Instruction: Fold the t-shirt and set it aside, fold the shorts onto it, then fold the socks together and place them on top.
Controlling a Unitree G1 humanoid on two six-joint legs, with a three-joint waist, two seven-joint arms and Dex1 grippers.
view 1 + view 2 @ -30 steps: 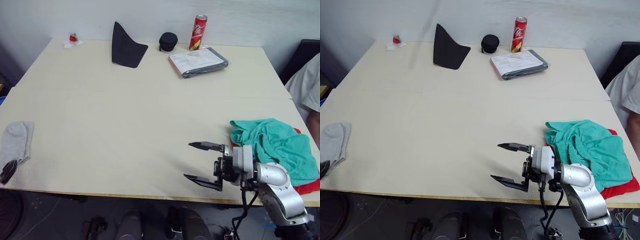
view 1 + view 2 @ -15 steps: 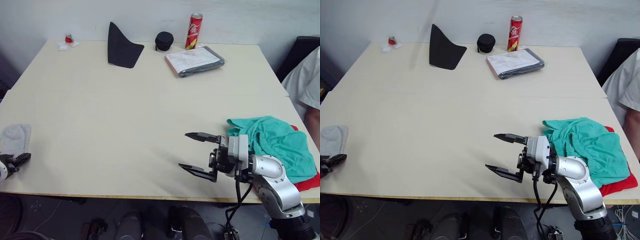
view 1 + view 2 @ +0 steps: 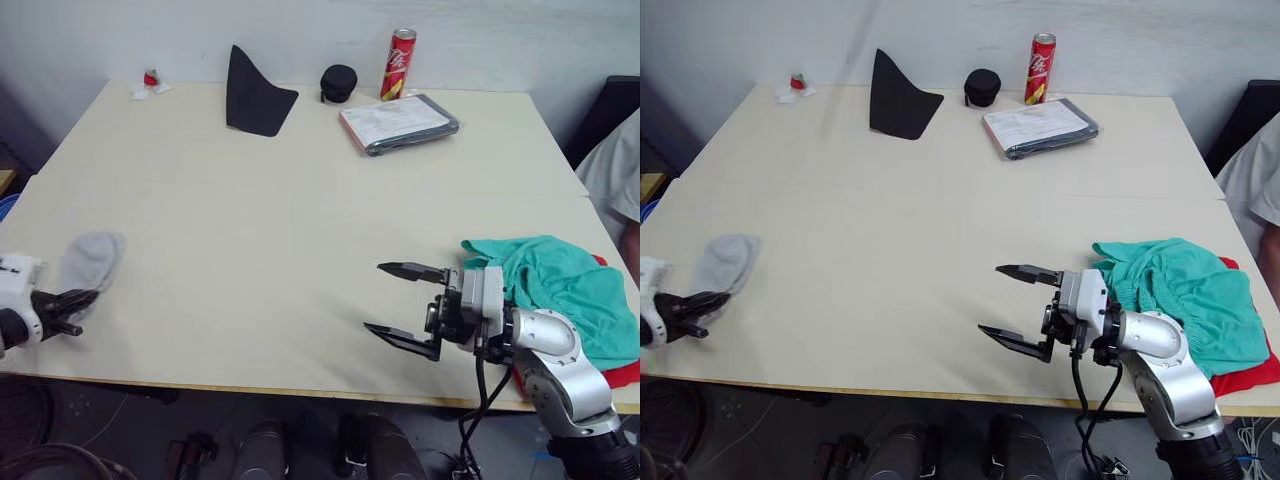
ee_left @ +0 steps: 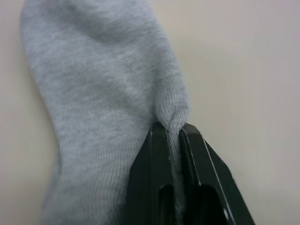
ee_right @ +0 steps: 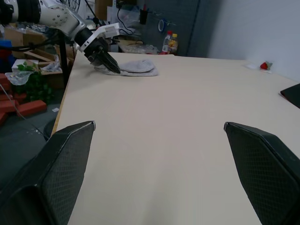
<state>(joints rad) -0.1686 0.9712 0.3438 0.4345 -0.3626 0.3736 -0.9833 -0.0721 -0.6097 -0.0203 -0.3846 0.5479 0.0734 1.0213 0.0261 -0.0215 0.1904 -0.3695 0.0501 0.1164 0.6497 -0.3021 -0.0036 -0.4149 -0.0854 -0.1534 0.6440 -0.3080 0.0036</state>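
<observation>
The left gripper [image 4: 174, 133] is clamped on the socks [image 4: 103, 108] — a fold of the grey knit is pinched between its two black fingers, and the rest of the fabric lies flat on the table [image 3: 260, 220] near its front left edge. In the head views the same grey piece [image 3: 90, 258] spreads away from the fingertips toward the table's middle.

The right gripper [image 3: 403, 302] hovers over the front right part of the table with its fingers spread wide apart and nothing between them. Just behind it, the teal shorts [image 3: 560, 290] lie bunched on top of the red t-shirt [image 3: 622, 372] at the right edge — only a strip of red shows beneath.

At the far side stand a red can [image 3: 398, 64], a black round case [image 3: 338, 83], a flat packet [image 3: 398, 123] and a black pointed fabric piece [image 3: 255, 92].
</observation>
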